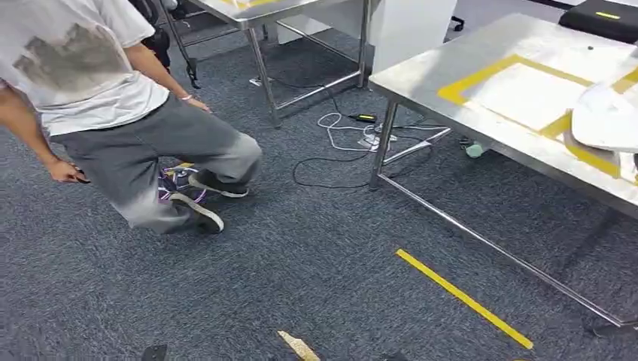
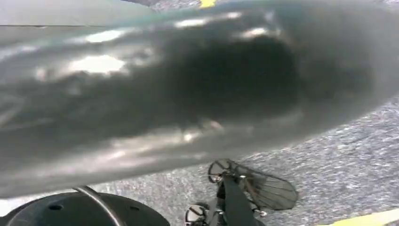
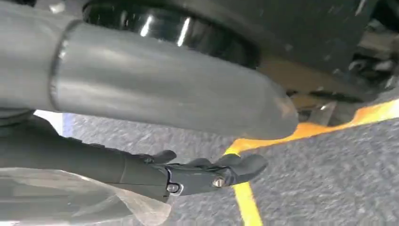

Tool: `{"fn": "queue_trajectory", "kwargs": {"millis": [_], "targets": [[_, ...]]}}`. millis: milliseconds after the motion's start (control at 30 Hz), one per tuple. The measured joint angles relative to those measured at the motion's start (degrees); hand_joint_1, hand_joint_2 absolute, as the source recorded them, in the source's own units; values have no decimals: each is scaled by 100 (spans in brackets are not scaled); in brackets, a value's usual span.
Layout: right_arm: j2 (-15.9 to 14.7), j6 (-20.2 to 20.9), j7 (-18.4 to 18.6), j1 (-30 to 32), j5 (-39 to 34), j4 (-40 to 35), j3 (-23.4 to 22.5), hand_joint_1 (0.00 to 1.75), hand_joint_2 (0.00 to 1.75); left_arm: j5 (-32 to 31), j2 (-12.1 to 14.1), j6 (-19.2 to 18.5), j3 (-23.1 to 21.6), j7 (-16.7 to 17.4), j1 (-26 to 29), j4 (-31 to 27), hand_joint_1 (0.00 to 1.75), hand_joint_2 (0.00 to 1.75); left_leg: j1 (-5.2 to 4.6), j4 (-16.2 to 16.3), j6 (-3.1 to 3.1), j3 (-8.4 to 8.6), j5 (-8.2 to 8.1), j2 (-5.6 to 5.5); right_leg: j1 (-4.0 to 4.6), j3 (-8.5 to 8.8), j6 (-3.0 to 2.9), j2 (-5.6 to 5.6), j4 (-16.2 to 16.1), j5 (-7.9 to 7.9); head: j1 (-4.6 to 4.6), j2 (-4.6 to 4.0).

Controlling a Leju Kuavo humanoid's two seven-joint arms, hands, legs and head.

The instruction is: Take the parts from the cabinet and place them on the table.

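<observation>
White curved part [image 1: 606, 116] at the right edge of the head view, lying on the steel table [image 1: 421, 71] across its yellow tape frame [image 1: 481, 79]. Right hand [image 3: 202, 172] low over a yellow floor line [image 3: 247, 202], fingers stretched straight, apart from the thumb, nothing between them; left hand [image 2: 188, 94] a blurred dark mass against the lens, grip impossible to tell. Upper left, a person [image 1: 113, 113] crouching on grey carpet [image 1: 301, 263].

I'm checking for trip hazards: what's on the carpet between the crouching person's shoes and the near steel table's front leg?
In the head view, a black cable loops across the grey carpet between the shoes and the table leg, with white cable coiled just behind.
</observation>
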Motion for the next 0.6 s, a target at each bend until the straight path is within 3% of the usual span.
{"fn": "queue_trajectory", "kwargs": {"millis": [33,67,100,167,200,233,267,300,333,367,400,500,533,567,600], "targets": [[7,16,13,-9,15,0,-2,0,0,0,18,0,20,4,12,0,0,0,2,63,-1,-9,-45,73,-37,16,-35,-101,-36,27,0,0],[7,18,22,-10,31,0,-5,0,0,-2,7,2,26,9,14,0,0,0,-31,240,-44,-86,-186,410,-32,33,-49,-164,-52,26,-42,0],[7,22,22,-6,37,2,-5,0,0,-9,7,-7,26,9,0,0,0,0,-21,607,-89,-257,-407,609,-22,42,-64,-268,-52,18,-55,0],[4,33,61,16,46,4,-7,0,0,-15,7,-11,31,9,-32,0,0,0,25,1479,-151,-660,-779,756,-10,52,-77,-487,-50,-4,-48,0],[7,37,68,18,44,4,-9,0,0,-15,7,-11,37,9,-24,0,0,0,51,1675,-172,-747,-807,775,-10,54,-75,-574,-49,-16,-50,0],[7,44,79,14,42,4,-9,0,0,-18,9,-11,46,9,-10,0,0,0,80,1617,-189,-712,-710,789,-11,62,-71,-656,-49,-27,-55,0],[7,55,81,7,35,4,-11,0,0,-20,9,-9,55,20,3,0,0,0,101,1359,-197,-582,-519,809,-11,73,-64,-726,-49,-38,-53,0],[11,68,72,1,35,4,-13,0,0,-24,13,-7,63,28,6,0,0,0,114,857,-197,-329,-249,866,-12,98,-52,-804,-49,-55,-53,0],[15,70,51,-3,42,4,-13,0,0,-24,18,-7,70,28,2,0,0,0,114,365,-191,-74,-28,1008,-13,126,-32,-868,-49,-77,-53,0],[17,70,27,-5,48,4,-13,0,0,-11,20,-13,76,28,-12,0,0,0,55,104,-187,67,-90,1334,7,143,6,-926,-52,-100,-52,0],[17,68,13,-5,59,4,-13,0,0,74,20,-50,89,11,-36,0,0,0,12,30,-104,65,-82,1331,39,139,60,-976,-32,-134,-55,0],[28,20,-26,-37,94,4,-15,0,0,454,44,-242,301,-81,-23,0,0,0,-30,30,-2,35,-102,1148,21,237,141,-1157,-95,-150,-41,0],[39,11,-33,-47,96,4,-18,0,0,514,52,-264,384,-103,-19,-2,0,0,4,-21,60,88,-70,1077,1,239,188,-1142,-87,-195,-46,0],[39,11,-41,-53,101,4,-18,0,0,529,55,-282,435,-118,-12,-2,0,0,14,-41,91,98,-58,1026,-24,182,194,-799,40,-301,-4,0],[42,9,-48,-47,101,4,-18,0,0,557,61,-302,480,-118,-34,-7,0,0,13,-41,138,90,-53,964,-29,24,185,-568,361,-479,17,0]]}}
